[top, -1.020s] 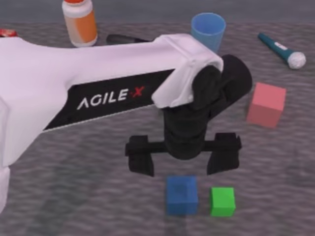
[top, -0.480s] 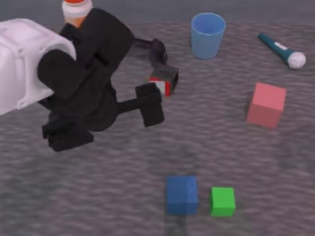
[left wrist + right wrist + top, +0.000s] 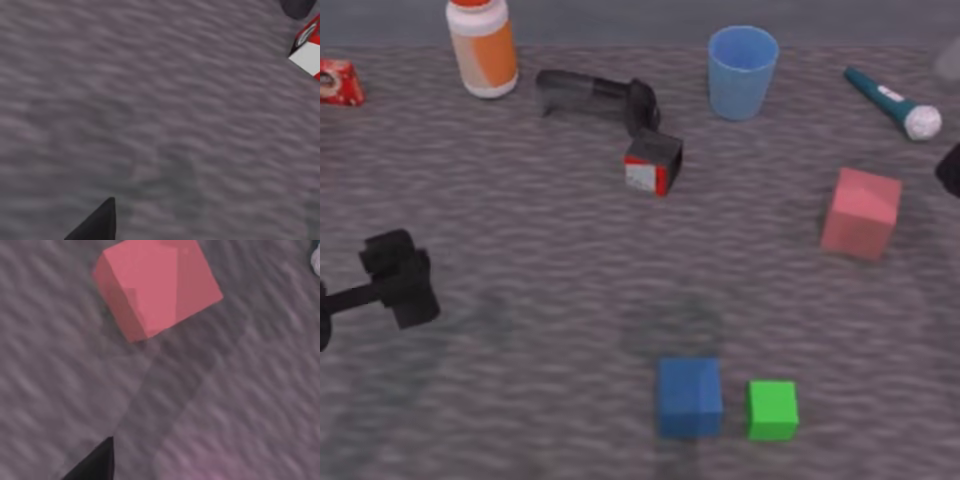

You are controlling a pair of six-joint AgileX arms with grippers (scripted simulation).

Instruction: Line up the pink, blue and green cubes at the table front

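The pink cube point(image 3: 861, 212) rested on the worktop point(image 3: 540, 400), well apart from the blue cube point(image 3: 689, 396) and lying up and to the right of it in the top view. The green cube point(image 3: 772, 409) stood just beside the blue cube on that cube's right, with a narrow gap between them, and both sat near the worktop front. By this layout, two of the three cubes were judged to be in line, and the pink cube remained to be brought forward.

The coming move turned on one relation: the pink cube lay on the right side of the blue cube, toward the right arm. Only a dark part of the right arm showed at the right edge of the top view, near the pink cube. In the right wrist view the pink cube point(image 3: 156, 286) filled the far portion of the picture, its faces set at an angle to the view's edges; the right gripper would probably need matching rotation. Whether the right gripper was apart or together could not be told.

The left gripper point(image 3: 398, 279) hovered well to the left of the blue cube, far from all three cubes. It held nothing that could be seen; whether it was apart or together could not be told.
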